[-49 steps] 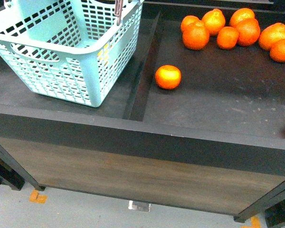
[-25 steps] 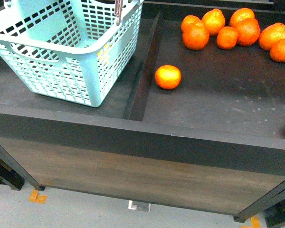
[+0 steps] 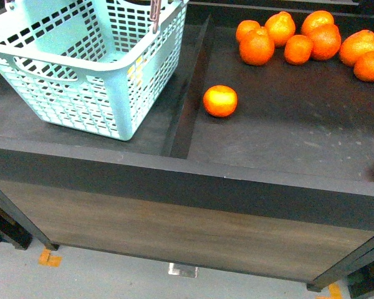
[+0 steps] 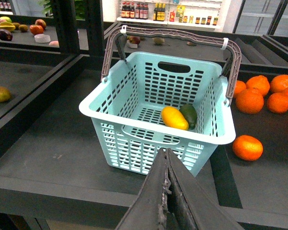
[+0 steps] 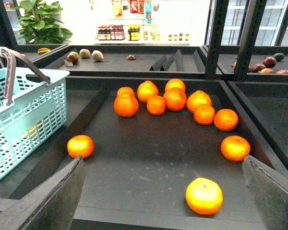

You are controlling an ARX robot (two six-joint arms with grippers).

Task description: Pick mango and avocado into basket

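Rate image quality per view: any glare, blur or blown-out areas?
Front view: sharp and evenly lit, with a bright glare spot on the lone tangerine. Left wrist view: basket, mango and avocado are clear; the shut left claw looms large up close. Right wrist view: back shelves blown out by backlight; the open right claw's fingers look soft.

Pale teal lattice basket (image 4: 134, 139) with brown handle, yellow mango (image 4: 174, 118), dark green avocado (image 4: 188, 115), bright orange tangerines (image 5: 174, 98)
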